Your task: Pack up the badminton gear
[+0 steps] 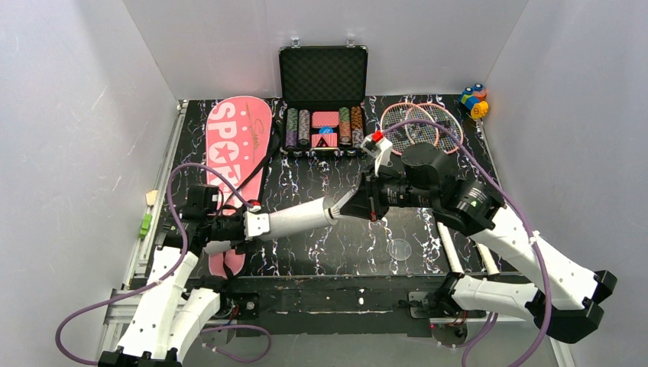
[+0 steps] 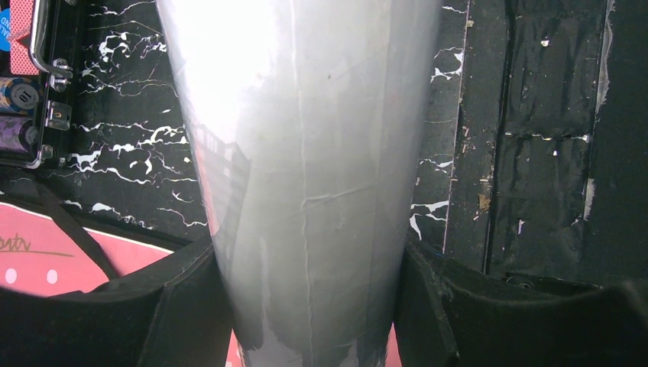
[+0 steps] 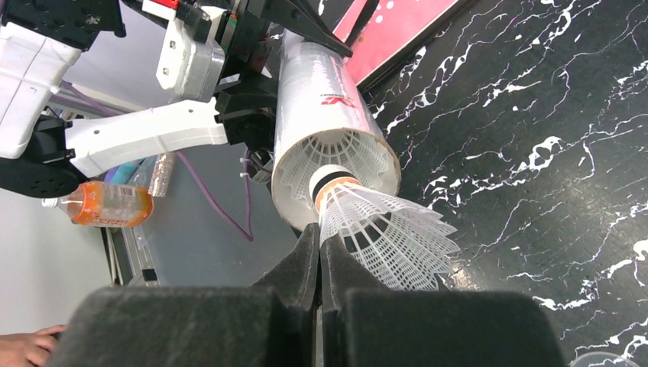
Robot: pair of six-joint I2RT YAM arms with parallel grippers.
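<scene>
My left gripper point(image 1: 229, 227) is shut around the middle of the long white tube point(image 1: 298, 216) and holds it tilted above the table, its open end to the right. In the left wrist view the tube point(image 2: 306, 176) fills the gap between both fingers point(image 2: 183, 306). My right gripper point(image 1: 372, 200) is shut on the skirt of a white mesh shuttlecock point(image 3: 382, 229), whose orange-banded head sits at the mouth of the tube point(image 3: 317, 84). Another shuttlecock point(image 3: 336, 149) is inside. Two pink rackets point(image 1: 420, 122) lie at the back right. The pink "SPORT" cover point(image 1: 237, 145) lies at the left.
The open black poker-chip case point(image 1: 322, 99) stands at the back middle. A small multicoloured toy point(image 1: 474, 99) sits in the back right corner. A clear round lid point(image 1: 399, 249) lies near the front edge. The white racket handles point(image 1: 449, 248) lie under my right arm.
</scene>
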